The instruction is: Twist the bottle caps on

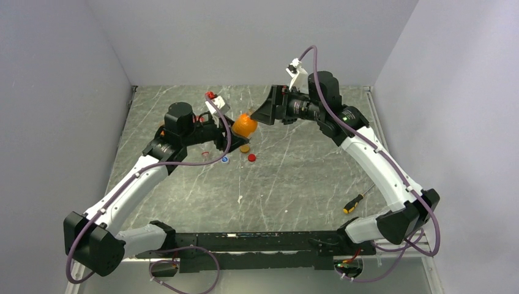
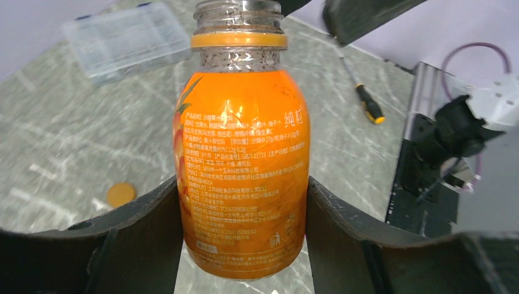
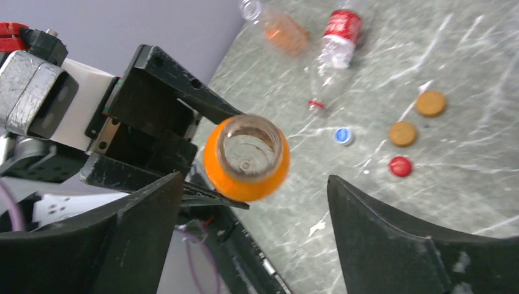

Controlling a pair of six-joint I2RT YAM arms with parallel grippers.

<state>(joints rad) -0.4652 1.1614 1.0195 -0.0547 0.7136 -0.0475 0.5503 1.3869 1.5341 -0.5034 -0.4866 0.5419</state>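
My left gripper [image 1: 235,128] is shut on an orange bottle [image 1: 244,125] and holds it above the table, its mouth uncapped. In the left wrist view the fingers [image 2: 153,226] clamp the bottle's [image 2: 242,153] lower body. My right gripper [image 1: 268,110] is open and empty, just beyond the bottle's mouth [image 3: 246,150]. On the table lie two orange caps [image 3: 431,103] [image 3: 403,133], a red cap [image 3: 401,166] and a blue cap [image 3: 343,136]. A second orange bottle [image 3: 281,29] and a clear red-label bottle [image 3: 338,33] lie further off. I cannot make out the tiny pale bottle.
A yellow-and-black screwdriver [image 1: 355,202] lies at the right front of the table. A clear compartment box [image 2: 128,37] sits on the table beyond the held bottle. Grey walls close the table on three sides.
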